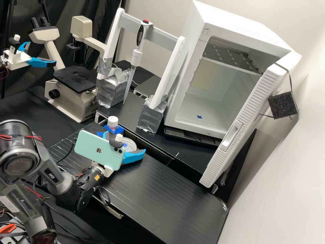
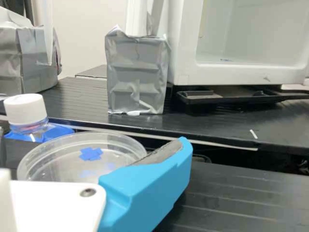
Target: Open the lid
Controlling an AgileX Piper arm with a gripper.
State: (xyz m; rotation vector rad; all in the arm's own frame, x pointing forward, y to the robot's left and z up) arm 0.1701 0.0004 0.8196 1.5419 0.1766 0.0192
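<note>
High view: gripper (image 1: 129, 141) open, its fingers apart around the clear round dish (image 1: 131, 146) on the bench (image 1: 169, 189), presumably to pinch the lid (image 2: 63, 159); blue mark (image 2: 91, 153) probably helps spot see-through plastic.

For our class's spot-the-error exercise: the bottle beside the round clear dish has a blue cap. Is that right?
No. The wrist view shows that the cap is white; the bottle does stand beside the round clear dish.
</note>
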